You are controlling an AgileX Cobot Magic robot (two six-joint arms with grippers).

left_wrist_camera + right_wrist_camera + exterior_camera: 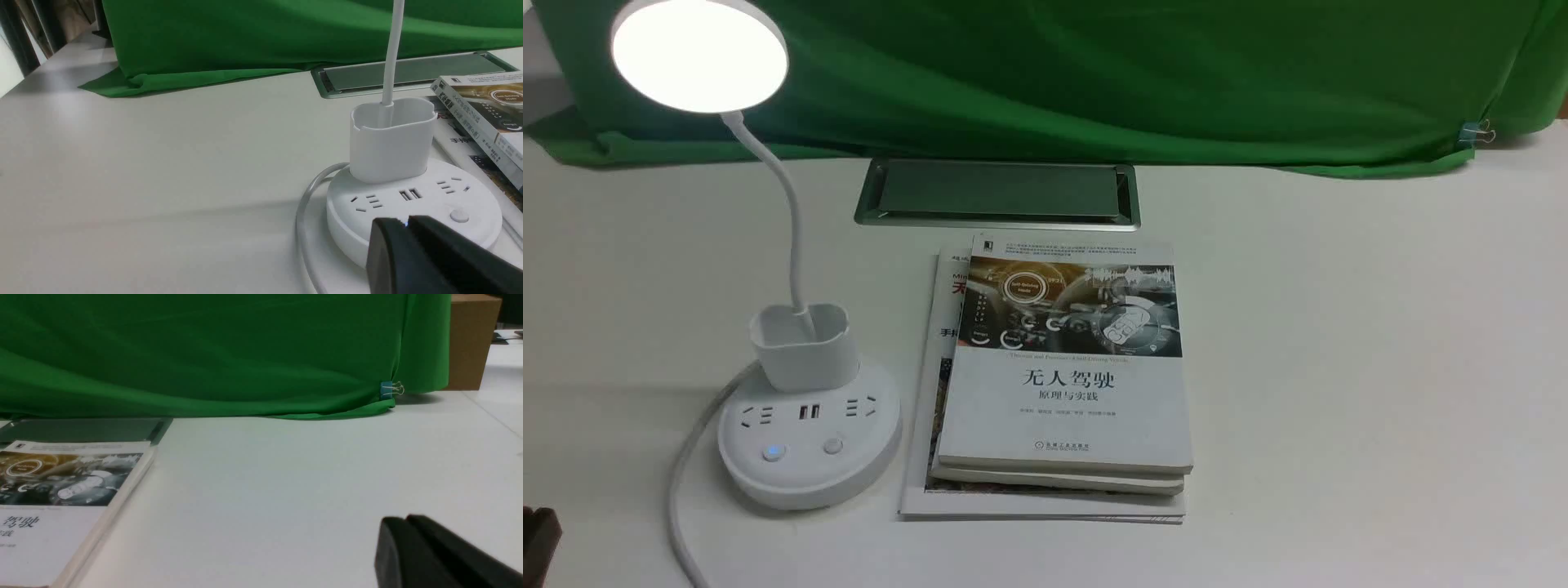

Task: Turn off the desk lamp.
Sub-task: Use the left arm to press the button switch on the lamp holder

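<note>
While the left gripper (pixel 404 220) has its tips pressed together, a dark bit of it pokes into the lower left corner of the front view, apart from the lamp (pixel 809 457). The right gripper (pixel 404 518) is closed too, seen only in its own wrist view. The gray cord (pixel 682 490) runs from the bottom edge, on the left, up behind the lamp's round base. The lamp stands at the left of the frame, its head shining white in the upper left. One button (pixel 774 452) glows blue; the other (pixel 833 446) is plain. In the left wrist view, the gripper hides most of the blue one. Just beside the base, books (pixel 1066 392) lie stacked in the middle. Behind them is a flat metal panel (pixel 1001 192). Green cloth (pixel 1094 82) hangs across the top, with a clip (pixel 1474 132) at the upper right.
</note>
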